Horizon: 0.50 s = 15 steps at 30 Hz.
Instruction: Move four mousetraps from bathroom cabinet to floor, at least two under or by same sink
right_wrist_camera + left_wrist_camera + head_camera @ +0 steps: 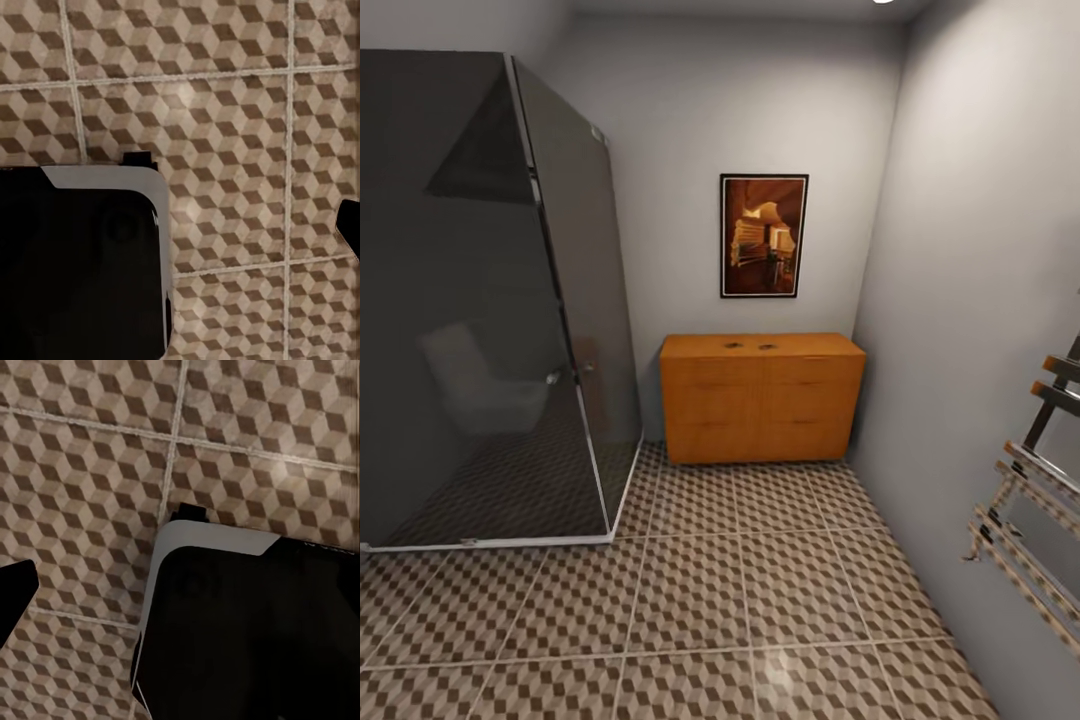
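The orange-brown cabinet (762, 398) stands against the far wall, across the cube-patterned bathroom floor (740, 590). On its top lie two small dark flat things, one (733, 345) beside the other (768, 346), which look like mousetraps; they are too small for detail. The cabinet's drawers look closed. The bathroom sink is out of view. Both wrist views look down on the floor tiles (90, 472) (225, 97). A dark fingertip (15, 600) shows at the edge of the left wrist view, and another dark fingertip (351, 229) at the edge of the right wrist view.
A dark glass shower cubicle (480, 300) fills the left side, its white sill running along the floor. A chrome towel rail (1030, 500) juts from the right wall. A framed picture (764, 236) hangs above the cabinet. The robot's black-and-white base (247, 622) (75, 262) shows below each wrist.
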Tool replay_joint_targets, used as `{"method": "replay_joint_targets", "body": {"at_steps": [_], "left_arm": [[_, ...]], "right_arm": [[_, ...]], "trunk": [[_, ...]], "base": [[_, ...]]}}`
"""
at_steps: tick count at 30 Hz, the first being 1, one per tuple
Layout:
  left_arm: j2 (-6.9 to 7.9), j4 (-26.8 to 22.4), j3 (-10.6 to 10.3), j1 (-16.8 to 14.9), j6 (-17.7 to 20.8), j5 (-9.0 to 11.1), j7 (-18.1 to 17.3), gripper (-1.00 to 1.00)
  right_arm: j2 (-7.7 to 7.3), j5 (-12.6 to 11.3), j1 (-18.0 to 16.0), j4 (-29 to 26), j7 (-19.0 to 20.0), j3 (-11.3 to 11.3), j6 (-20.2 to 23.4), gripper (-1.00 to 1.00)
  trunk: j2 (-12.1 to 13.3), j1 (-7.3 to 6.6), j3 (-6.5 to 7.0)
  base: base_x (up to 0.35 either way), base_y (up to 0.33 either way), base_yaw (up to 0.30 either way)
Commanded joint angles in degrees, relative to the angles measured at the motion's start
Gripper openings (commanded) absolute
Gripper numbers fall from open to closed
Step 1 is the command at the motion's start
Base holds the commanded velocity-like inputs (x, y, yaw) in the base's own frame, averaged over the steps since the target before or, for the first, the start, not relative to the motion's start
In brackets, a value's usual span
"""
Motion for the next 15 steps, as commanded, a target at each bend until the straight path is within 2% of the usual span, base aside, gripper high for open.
{"method": "replay_joint_targets", "body": {"at_steps": [1, 15], "left_arm": [[-0.01, -0.1, 0.1, 0.0, 0.3, 0.3, 0.1, 1.00], [0.12, 0.0, 0.1, 0.0, 0.3, 0.3, 0.1, 1.00]], "right_arm": [[0.00, 0.1, -0.1, 0.2, -0.1, -0.2, -0.3, 1.00], [0.00, 0.1, -0.1, 0.2, -0.1, -0.2, -0.3, 1.00]], "trunk": [[-0.1, 0.05, -0.11], [-0.1, 0.05, -0.11]], "base": [[0.305, -0.126, 0.000], [0.305, -0.126, 0.000]]}}
